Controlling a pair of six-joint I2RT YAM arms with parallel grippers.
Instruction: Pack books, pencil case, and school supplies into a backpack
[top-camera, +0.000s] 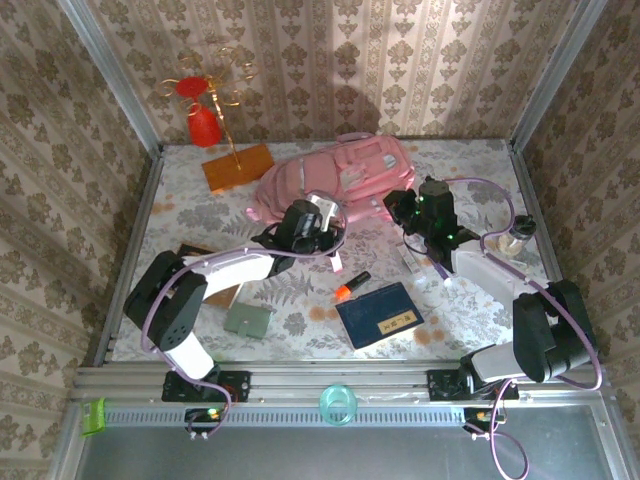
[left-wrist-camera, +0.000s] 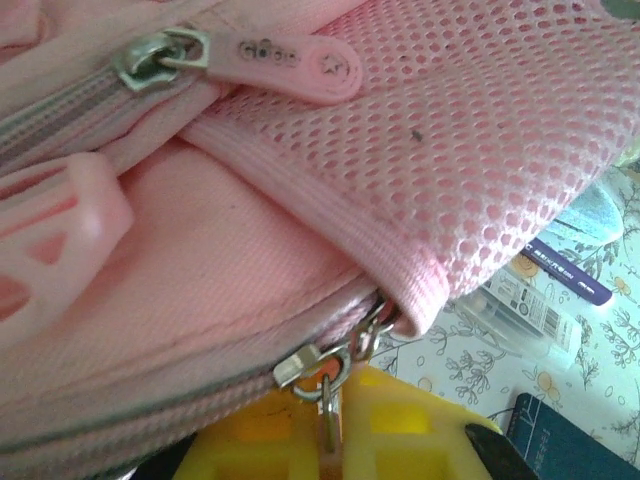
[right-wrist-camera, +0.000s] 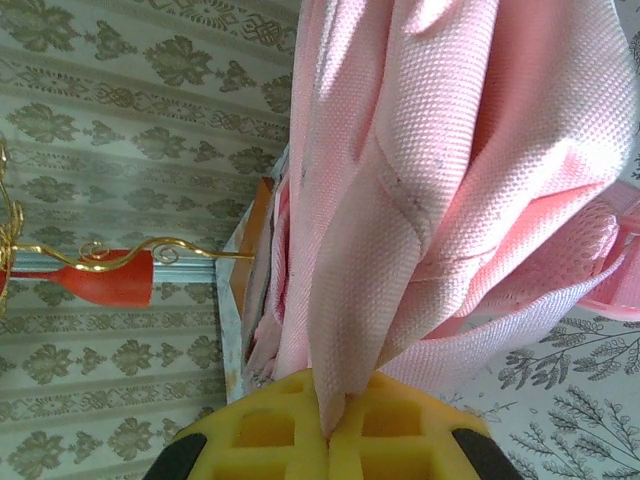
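The pink backpack (top-camera: 345, 170) lies at the back middle of the table. My left gripper (top-camera: 308, 226) is at its near edge, shut on a metal zipper pull (left-wrist-camera: 330, 385) between the yellow pads (left-wrist-camera: 420, 430). My right gripper (top-camera: 420, 207) is at the bag's right end, shut on a fold of pink backpack fabric (right-wrist-camera: 370, 250). The navy book (top-camera: 378, 313) with a yellow label lies flat in front. The orange and black marker (top-camera: 352, 285) lies beside it. A tan-brown book (top-camera: 200, 256) is partly hidden under my left arm. A clear case (left-wrist-camera: 522, 302) lies near the bag.
An orange-brown board (top-camera: 237, 165) with a gold wire stand and red pieces stands at the back left. A small grey-green square (top-camera: 248, 320) lies front left. A glass jar (top-camera: 516, 236) stands at the right. Patterned walls close in three sides.
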